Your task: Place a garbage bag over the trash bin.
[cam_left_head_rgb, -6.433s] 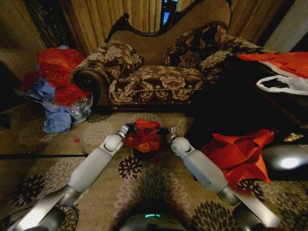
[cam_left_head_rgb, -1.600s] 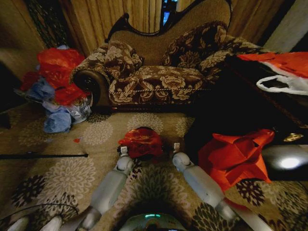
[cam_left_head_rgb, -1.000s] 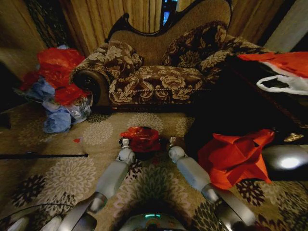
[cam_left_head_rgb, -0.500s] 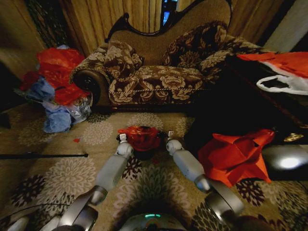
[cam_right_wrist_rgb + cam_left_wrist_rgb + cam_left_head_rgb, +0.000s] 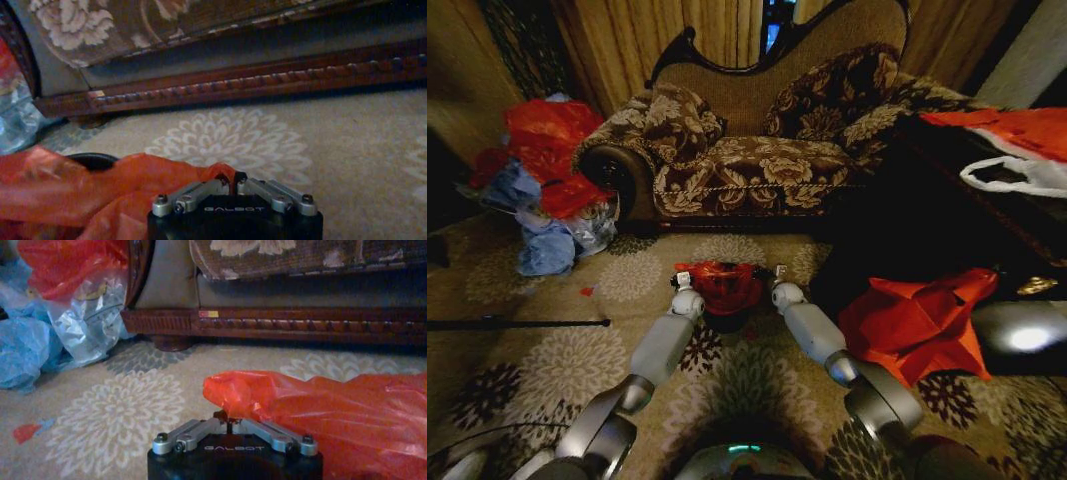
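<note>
Thin, crinkly red-orange plastic garbage bag point(image 5: 720, 281) draped over the top of the small round black trash bin point(image 5: 726, 320), sitting on the flower-patterned carpet point(image 5: 557, 360) just in front of the brown floral sofa point(image 5: 757, 150). Left gripper point(image 5: 683, 279) pressed together, pinching the bag's edge on one side, right gripper point(image 5: 776, 272) doing the same on the opposite side. Heap of red and pale blue bags point(image 5: 539, 190) well off by the sofa's arm.

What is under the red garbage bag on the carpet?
The black trash bin; its lower wall and a bit of rim show. The garbage bag covers its opening. Both grippers pinch the bag.
</note>
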Controlling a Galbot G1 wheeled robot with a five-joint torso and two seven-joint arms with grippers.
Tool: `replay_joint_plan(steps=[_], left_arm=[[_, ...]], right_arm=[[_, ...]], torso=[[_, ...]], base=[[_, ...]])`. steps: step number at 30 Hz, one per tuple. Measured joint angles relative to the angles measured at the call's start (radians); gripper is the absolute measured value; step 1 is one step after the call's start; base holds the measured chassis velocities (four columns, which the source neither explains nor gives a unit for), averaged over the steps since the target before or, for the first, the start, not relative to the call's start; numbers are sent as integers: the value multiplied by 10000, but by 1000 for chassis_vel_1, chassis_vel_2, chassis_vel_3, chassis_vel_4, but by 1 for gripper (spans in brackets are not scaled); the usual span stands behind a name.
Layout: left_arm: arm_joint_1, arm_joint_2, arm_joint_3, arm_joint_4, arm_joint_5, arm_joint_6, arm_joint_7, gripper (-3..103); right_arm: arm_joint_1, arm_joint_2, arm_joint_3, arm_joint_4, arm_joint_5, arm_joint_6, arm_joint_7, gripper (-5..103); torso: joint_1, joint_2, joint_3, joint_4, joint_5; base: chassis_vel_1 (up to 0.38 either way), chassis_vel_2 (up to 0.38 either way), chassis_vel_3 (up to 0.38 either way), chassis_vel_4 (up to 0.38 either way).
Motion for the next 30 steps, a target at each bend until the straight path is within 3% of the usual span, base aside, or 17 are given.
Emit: replay_joint_plan(steps=[7, 17, 30], left_arm=[[-449, -93, 1, 162, -150, 277, -132, 0], [-430, -14, -54, 873, -909, 698, 176, 0], [-694, -304, -128, 2018, -1072, 705, 582, 0]], right_arm=[[506, 275, 237, -660, 13, -158, -110, 0], [515, 660, 656, -1658, -812, -166, -846, 0], [452, 903, 959, -2084, -1342, -159, -1223, 0]], torso=[[0, 2, 0, 1, 0], [0, 2, 0, 3, 0], [0, 2, -1, -2, -1]], base=[[0, 0, 0, 0], [0, 0, 0, 0], [0, 0, 0, 0]])
